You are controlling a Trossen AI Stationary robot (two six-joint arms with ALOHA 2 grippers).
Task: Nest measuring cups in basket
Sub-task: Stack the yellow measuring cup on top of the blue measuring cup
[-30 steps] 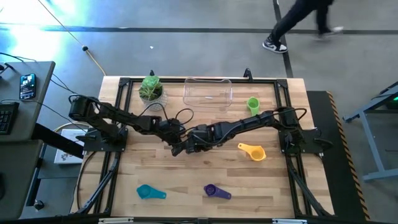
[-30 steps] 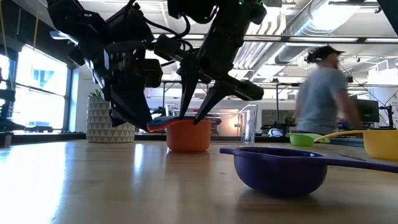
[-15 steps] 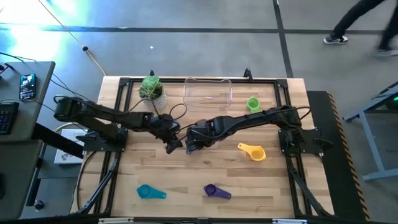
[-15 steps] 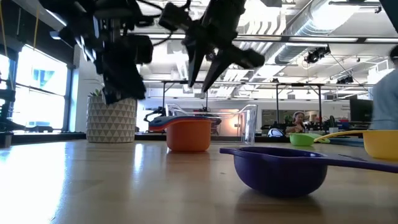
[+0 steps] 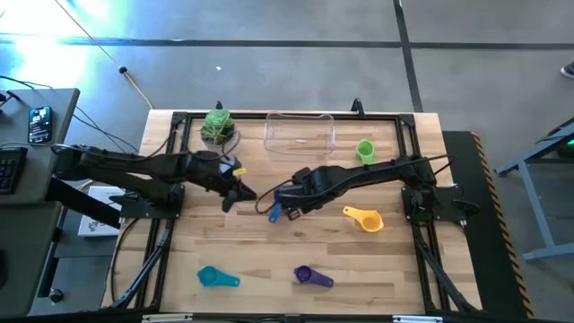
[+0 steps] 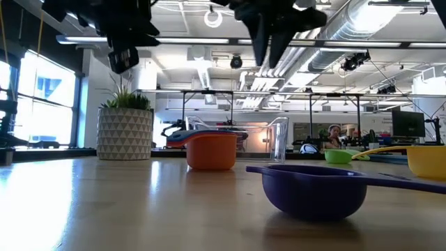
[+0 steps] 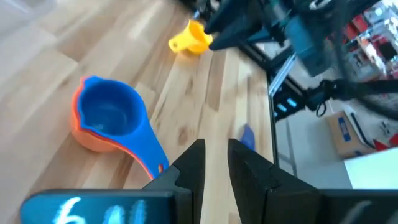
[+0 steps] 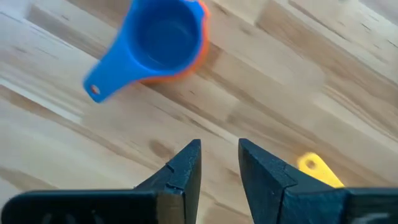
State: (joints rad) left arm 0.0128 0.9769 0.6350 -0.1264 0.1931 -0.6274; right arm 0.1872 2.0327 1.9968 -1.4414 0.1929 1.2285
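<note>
I see the small blue plastic measuring cup [image 8: 163, 38] nested in the orange plastic measuring cup [image 7: 93, 138] mid-table, short of the clear plastic rectangular basket [image 5: 300, 133]. Both look light, rigid and slick, likely to skid; I'd pinch the blue handle, whose long axis runs diagonally across the boards. Left gripper [image 7: 216, 158] and right gripper [image 8: 219, 161] hover narrowly parted, holding nothing

A: The bench [image 5: 269, 251] is pale planked wood, smooth with a soft sheen.

B: The blue cup [image 8: 158, 40] looks glossy plastic; the basket [image 5: 300, 135] is clear plastic.
</note>
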